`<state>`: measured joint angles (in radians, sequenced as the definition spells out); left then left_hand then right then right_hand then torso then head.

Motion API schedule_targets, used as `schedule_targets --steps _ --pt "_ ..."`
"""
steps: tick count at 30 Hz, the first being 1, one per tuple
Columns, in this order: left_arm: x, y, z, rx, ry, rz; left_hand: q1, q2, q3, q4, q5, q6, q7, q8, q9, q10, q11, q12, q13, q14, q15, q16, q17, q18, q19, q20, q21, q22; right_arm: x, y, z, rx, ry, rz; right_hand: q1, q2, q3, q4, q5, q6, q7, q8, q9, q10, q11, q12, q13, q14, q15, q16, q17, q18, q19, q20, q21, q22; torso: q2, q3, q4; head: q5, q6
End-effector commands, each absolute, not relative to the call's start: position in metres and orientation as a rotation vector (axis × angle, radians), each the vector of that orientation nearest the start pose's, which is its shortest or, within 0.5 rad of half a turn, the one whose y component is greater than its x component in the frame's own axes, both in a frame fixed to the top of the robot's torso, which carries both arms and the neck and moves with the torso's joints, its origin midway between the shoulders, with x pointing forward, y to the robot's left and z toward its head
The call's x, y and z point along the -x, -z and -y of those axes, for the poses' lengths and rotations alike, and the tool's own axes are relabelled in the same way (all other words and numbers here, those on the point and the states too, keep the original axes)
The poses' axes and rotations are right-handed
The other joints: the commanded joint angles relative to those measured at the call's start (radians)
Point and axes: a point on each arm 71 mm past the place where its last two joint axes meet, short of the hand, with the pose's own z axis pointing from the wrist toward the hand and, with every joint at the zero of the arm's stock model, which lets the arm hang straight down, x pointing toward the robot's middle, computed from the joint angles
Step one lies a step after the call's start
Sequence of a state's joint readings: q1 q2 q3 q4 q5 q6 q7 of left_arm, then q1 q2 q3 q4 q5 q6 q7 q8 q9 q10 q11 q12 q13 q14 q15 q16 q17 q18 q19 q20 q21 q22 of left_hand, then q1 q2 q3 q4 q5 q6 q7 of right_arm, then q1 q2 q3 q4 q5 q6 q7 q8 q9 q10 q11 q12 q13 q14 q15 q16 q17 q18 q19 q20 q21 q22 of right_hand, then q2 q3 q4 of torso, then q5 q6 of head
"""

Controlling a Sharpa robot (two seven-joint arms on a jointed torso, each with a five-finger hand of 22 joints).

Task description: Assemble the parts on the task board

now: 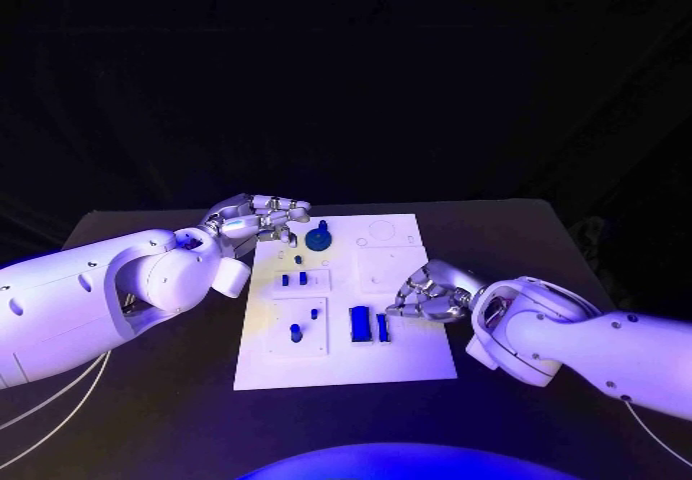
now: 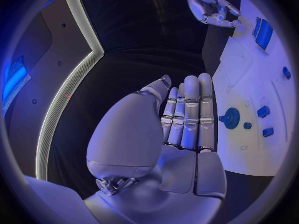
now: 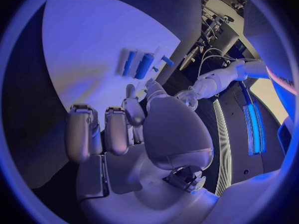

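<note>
While the left hand [image 2: 187, 119] hangs flat with fingers straight, together and empty just beside the blue gear [image 2: 230, 118], we note the right hand [image 1: 423, 296] curled at the task board's [image 1: 411, 362] right edge; it pinches nothing. Risk, in our judgement: a left-hand sweep could knock the gear or the small blue pegs [image 1: 300, 281] off their seats. The left wrist view shows the gear's teeth, which the head view blurs; the head view shows the two upright blue blocks [image 1: 361, 323] near the right hand.
</note>
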<state>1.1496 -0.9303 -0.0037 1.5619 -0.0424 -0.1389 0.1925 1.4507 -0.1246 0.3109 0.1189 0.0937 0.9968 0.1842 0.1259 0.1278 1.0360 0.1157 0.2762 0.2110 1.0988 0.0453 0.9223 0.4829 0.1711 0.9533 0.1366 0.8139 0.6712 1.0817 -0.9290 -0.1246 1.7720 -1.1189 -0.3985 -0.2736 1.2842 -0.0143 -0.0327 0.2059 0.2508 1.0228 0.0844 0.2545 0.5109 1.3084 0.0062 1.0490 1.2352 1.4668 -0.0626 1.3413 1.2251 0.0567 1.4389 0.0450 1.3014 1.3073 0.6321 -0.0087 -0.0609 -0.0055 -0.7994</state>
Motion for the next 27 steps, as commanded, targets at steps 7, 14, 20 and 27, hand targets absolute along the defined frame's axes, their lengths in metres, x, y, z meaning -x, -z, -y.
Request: schedule_targets --steps 7,14,20,27 --pt "-0.481 0.211 -0.236 1.267 1.518 -1.528 0.002 0.008 -0.034 0.035 0.000 -0.014 -0.003 0.024 -0.007 -0.019 0.015 -0.002 -0.021 -0.164 0.039 -0.280 -0.156 -0.013 -0.188 0.072 -0.250 -0.136 -0.455 0.226 0.204 -0.789 -1.259 -1.788 0.132 0.021 0.006 -0.037 -0.067 -0.107 0.073 -0.086 -0.075 -0.346 0.090 -0.604 -0.471 -0.362 0.094 -0.702 -0.634 0.114 -0.469 0.083 -0.874 -0.208 -0.052 -0.0271 -0.0007 -0.003 0.035" --pt "-0.495 0.220 -0.243 1.335 1.445 -1.379 0.018 0.007 -0.063 0.064 0.000 -0.041 -0.026 -0.006 -0.034 -0.011 0.052 -0.116 -0.102 -0.169 0.087 -0.629 -0.285 -0.001 -0.242 0.153 -0.527 -0.334 -0.496 0.216 0.214 -0.883 -1.340 -1.647 0.191 0.027 0.037 -0.046 -0.092 -0.067 0.097 -0.170 -0.194 -0.287 0.118 -0.847 -0.869 -0.435 0.162 -1.070 -0.879 0.127 -0.536 0.165 -1.145 -0.503 -0.075 -0.0358 0.0006 0.015 0.097" --pt "-0.505 0.231 -0.244 1.388 1.360 -1.286 0.010 0.025 -0.145 0.070 0.003 -0.106 -0.064 -0.064 -0.064 -0.103 0.079 -0.213 -0.149 -0.256 0.143 -0.822 -0.384 -0.058 -0.306 0.155 -0.686 -0.457 -0.525 0.214 0.217 -0.894 -1.345 -1.551 0.164 0.034 0.037 -0.075 -0.091 -0.071 0.110 -0.193 -0.300 -0.265 0.146 -0.947 -1.071 -0.414 0.197 -1.239 -1.042 0.131 -0.616 0.209 -1.240 -0.729 -0.096 -0.0342 0.0082 0.035 0.125" --pt "-0.506 0.237 -0.237 1.379 1.369 -1.348 -0.430 0.125 -0.216 0.013 -0.094 -0.379 -0.102 -0.126 -0.128 -0.404 0.018 -0.276 -0.211 -0.511 0.084 -0.922 -0.483 -0.089 -0.505 0.067 -0.814 -0.551 -0.532 0.217 0.221 -0.890 -1.260 -1.564 -0.291 0.014 0.033 -0.206 -0.136 -0.356 0.053 -0.254 -0.401 -0.570 0.104 -1.049 -1.235 -0.723 0.161 -1.341 -1.146 0.068 -0.887 0.141 -1.301 -0.981 -0.093 -0.0325 0.0097 0.036 0.129"
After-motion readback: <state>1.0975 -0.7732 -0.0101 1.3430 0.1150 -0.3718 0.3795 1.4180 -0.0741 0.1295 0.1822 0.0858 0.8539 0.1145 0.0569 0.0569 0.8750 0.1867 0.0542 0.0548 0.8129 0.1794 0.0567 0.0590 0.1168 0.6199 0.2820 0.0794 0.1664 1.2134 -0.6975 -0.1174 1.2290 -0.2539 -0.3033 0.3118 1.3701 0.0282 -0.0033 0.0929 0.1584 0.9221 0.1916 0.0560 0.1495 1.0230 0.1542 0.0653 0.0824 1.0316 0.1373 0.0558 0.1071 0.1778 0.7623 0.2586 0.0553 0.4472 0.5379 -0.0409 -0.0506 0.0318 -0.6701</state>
